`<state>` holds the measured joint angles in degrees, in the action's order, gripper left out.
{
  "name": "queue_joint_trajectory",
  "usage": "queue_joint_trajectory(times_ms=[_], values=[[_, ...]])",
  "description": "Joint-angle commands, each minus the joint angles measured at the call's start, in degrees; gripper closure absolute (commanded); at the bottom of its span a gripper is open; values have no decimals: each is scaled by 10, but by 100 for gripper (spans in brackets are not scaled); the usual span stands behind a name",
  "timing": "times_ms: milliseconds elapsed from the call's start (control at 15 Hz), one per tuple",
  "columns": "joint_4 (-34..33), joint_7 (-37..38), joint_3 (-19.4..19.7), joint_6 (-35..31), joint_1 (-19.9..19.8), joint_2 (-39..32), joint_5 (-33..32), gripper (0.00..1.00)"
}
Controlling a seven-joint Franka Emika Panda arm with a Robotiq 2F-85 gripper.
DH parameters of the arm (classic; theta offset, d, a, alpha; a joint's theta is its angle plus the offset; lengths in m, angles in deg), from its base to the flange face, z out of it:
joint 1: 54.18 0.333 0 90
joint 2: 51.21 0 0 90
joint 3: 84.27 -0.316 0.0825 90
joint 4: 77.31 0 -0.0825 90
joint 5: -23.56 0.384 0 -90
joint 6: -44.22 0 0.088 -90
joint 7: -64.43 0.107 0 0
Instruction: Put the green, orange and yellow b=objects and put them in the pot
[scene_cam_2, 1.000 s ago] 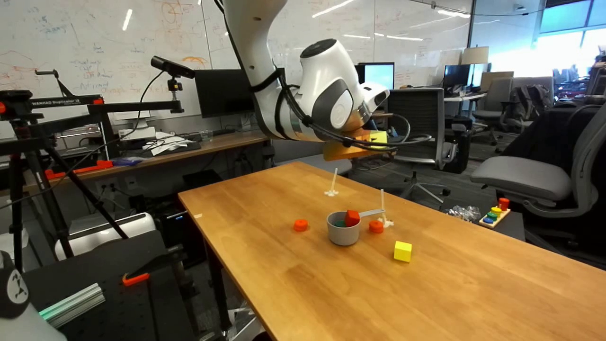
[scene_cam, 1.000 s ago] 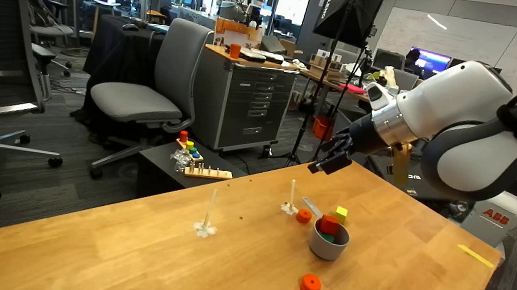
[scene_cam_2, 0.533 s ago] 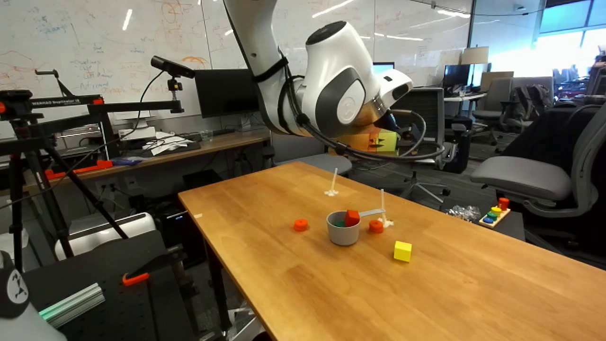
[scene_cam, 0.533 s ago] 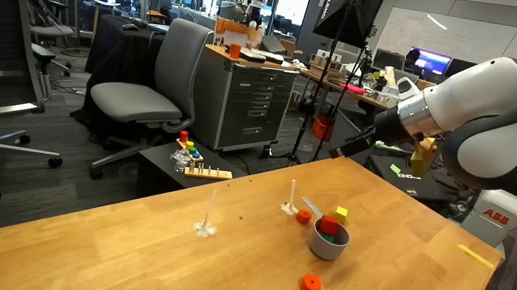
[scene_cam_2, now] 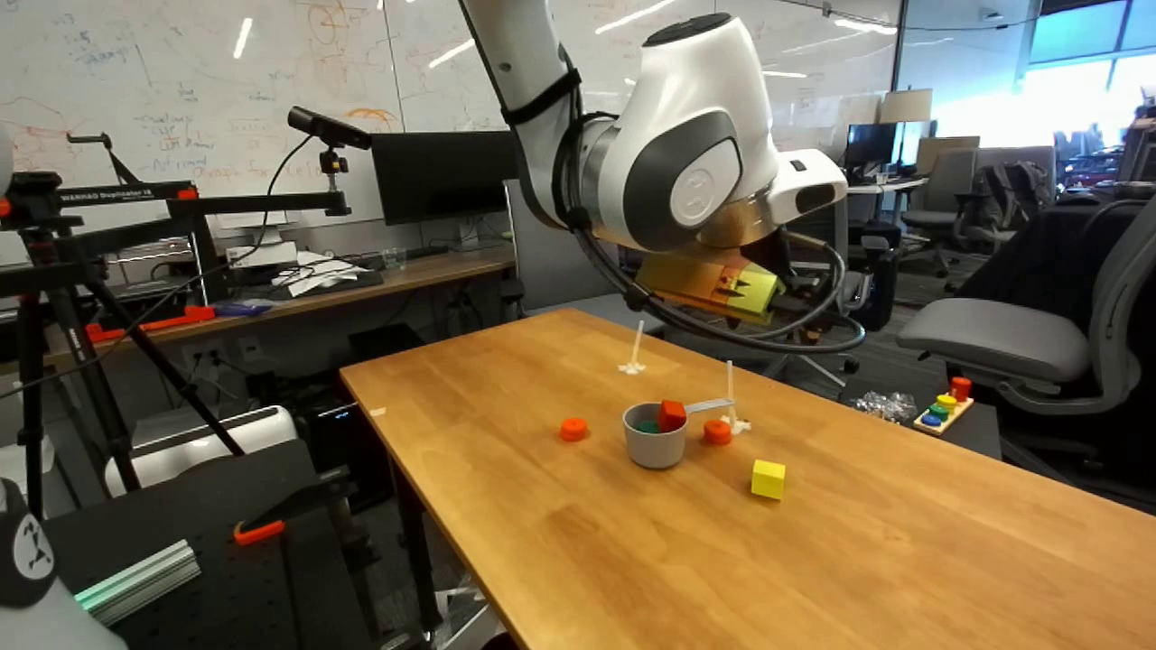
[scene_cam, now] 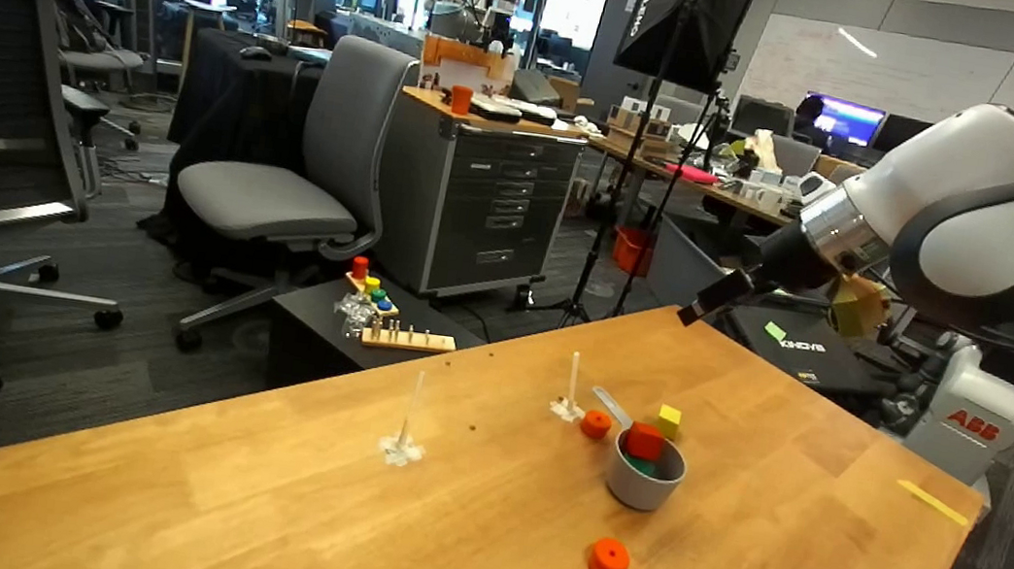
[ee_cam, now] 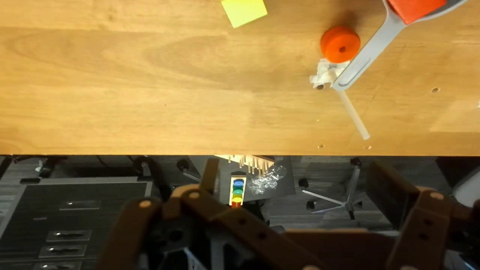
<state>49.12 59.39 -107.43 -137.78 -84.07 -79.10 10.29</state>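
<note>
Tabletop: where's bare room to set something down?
In an exterior view, the table is bare left of the left stick and between the yellow cube and yellow strip. It is crowded around the pot: handle, orange disc, right stick.

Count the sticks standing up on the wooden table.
2. One stick stands beside an orange piece near the pot; a second stick stands farther from the pot. Both exterior views show just these two; nothing suggests a hidden one.

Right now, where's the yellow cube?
In an exterior view, the yellow cube sits on the brown wooden table, right of the grey handled pot and of the round orange disc nearest the cube.
</note>
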Motion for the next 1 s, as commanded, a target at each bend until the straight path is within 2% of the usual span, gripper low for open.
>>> queue_joint_trajectory(times_ms=[0, 67, 133, 267, 333, 400, 667, 800, 933], values=[[-12, -12, -94, 95, -90, -8, 34, 0], [-18, -20, -115, 129, -110, -17, 48, 0], [-16, -49, -62, 122, -56, -4, 99, 0], [-26, -54, -22, 119, -22, -7, 120, 0], [-28, -52, 11, 100, 7, -8, 119, 0], [-36, -55, 26, 105, 22, -13, 125, 0], [-80, -47, 129, 103, 111, -35, 107, 0], [-105, -53, 162, 102, 142, -55, 96, 0], [-132, -60, 178, 109, 160, -78, 93, 0]])
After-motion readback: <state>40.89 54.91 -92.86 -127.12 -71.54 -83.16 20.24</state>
